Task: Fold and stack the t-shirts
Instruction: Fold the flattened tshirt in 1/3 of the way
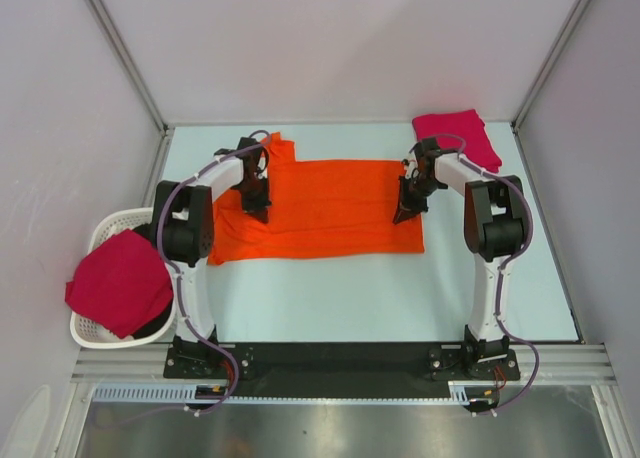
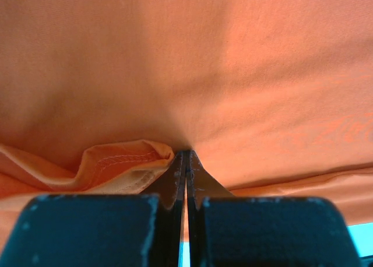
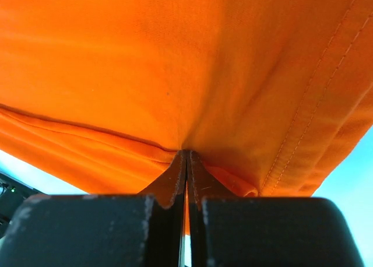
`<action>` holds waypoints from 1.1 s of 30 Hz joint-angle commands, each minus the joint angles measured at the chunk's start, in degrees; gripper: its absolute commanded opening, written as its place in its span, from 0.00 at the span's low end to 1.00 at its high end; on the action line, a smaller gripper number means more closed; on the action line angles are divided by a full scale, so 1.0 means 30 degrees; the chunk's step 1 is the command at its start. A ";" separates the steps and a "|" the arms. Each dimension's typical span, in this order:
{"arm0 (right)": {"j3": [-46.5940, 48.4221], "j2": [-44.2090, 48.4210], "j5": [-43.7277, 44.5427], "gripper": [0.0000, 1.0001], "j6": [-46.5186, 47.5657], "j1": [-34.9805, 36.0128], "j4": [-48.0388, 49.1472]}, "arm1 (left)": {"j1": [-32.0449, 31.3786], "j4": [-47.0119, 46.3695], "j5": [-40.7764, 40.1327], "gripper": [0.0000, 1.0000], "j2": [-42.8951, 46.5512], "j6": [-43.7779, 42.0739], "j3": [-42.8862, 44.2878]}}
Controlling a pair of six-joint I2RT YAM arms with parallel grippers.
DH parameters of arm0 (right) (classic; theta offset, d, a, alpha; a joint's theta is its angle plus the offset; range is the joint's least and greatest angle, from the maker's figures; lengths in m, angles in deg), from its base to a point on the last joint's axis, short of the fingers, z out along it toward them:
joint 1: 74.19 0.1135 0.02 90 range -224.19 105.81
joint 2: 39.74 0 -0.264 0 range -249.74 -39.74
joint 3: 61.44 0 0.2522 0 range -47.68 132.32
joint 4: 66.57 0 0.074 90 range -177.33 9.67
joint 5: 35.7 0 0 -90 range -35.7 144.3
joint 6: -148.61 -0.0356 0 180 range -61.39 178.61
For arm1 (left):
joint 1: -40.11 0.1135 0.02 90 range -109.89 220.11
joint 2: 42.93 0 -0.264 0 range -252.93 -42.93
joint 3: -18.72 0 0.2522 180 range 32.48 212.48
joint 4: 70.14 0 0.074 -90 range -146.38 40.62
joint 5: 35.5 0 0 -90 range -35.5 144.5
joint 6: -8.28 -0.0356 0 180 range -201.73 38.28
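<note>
My left fingers (image 2: 180, 174) and right fingers (image 3: 180, 171) pinch the orange t-shirt (image 1: 330, 203) (thin bites); uneven lifting could pull it free.

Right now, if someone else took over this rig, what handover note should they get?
Left claw: shut, pinching the orange t-shirt near its left end.
Right claw: shut on the same shirt near its right end.
The folded crimson t-shirt lies at the far right corner of the table; the loose crimson t-shirt hangs over the white basket on the left.
Done: one shirt folded.
Left: finish folding the orange one, stack it, then fold and stack the loose one.
</note>
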 commanded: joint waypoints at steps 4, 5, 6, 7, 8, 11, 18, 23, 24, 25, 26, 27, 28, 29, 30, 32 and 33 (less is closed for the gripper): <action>-0.3130 -0.0150 0.2256 0.00 0.0856 0.0651 -0.1000 | -0.0287 0.2259 -0.0053 0.00 -0.0758 -0.0488 -0.1860; -0.3335 -0.0061 0.2170 0.00 0.0826 0.0681 -0.1117 | -0.0287 0.2871 0.0384 0.00 -0.0671 -0.0429 -0.2036; -0.3627 0.0287 0.2169 0.00 0.0710 0.0826 -0.1148 | -0.0287 0.3051 0.0679 0.00 -0.0583 -0.0429 -0.2647; -0.4065 0.0436 0.2140 0.00 0.0535 0.0886 -0.1293 | -0.0287 0.3140 0.1030 0.00 -0.0437 -0.0400 -0.3059; -0.4418 0.0669 0.1966 0.00 0.0446 0.0944 -0.1294 | -0.0287 0.3112 0.1236 0.00 -0.0232 -0.0371 -0.3498; -0.5532 0.1344 0.1876 0.00 0.0124 0.1266 -0.1469 | -0.0316 0.3053 0.1941 0.00 0.0588 -0.0341 -0.5139; -0.8052 0.2955 0.2139 0.00 0.0035 0.1501 -0.1645 | -0.0374 0.2322 0.2176 0.00 0.2287 -0.0546 -0.9791; -0.8640 0.3807 0.2842 0.00 0.0064 0.1501 -0.1822 | -0.0404 0.1765 0.2409 0.00 0.4044 -0.0809 -1.2986; -0.8524 0.3749 0.2901 0.00 0.0035 0.1501 -0.1967 | -0.0433 0.1648 0.2439 0.00 0.4221 -0.0810 -1.3284; -0.8465 0.3632 0.2959 0.00 0.0035 0.1501 -0.2026 | -0.0433 0.1473 0.2440 0.00 0.4426 -0.0723 -1.3490; -0.8435 0.3631 0.2931 0.00 0.0035 0.1530 -0.2027 | -0.0462 0.1529 0.2266 0.00 0.4544 -0.0722 -1.3290; -0.8232 0.3660 0.2931 0.00 0.0122 0.1502 -0.1969 | -0.0492 0.1674 0.2061 0.00 0.4545 -0.0693 -1.2997; -0.7998 0.3660 0.2960 0.00 0.0181 0.1501 -0.1997 | -0.0521 0.1937 0.1682 0.00 0.4632 -0.0838 -1.2646; -0.7647 0.3863 0.2902 0.00 0.0269 0.1501 -0.2026 | -0.0521 0.2229 0.1388 0.00 0.4952 -0.0897 -1.1599; -0.6803 0.4126 0.2901 0.00 0.0269 0.1501 -0.2085 | -0.0550 0.2464 0.1095 0.00 0.5332 -0.1043 -1.0979; -0.5570 0.5496 0.3048 0.00 0.0328 0.1501 -0.2086 | -0.0580 0.2905 -0.0074 0.09 0.7257 -0.0985 -0.8849; -0.3998 0.6028 0.3193 0.00 0.0270 0.1501 -0.2027 | -0.0580 0.3080 -0.0544 0.20 0.7879 -0.1014 -0.7935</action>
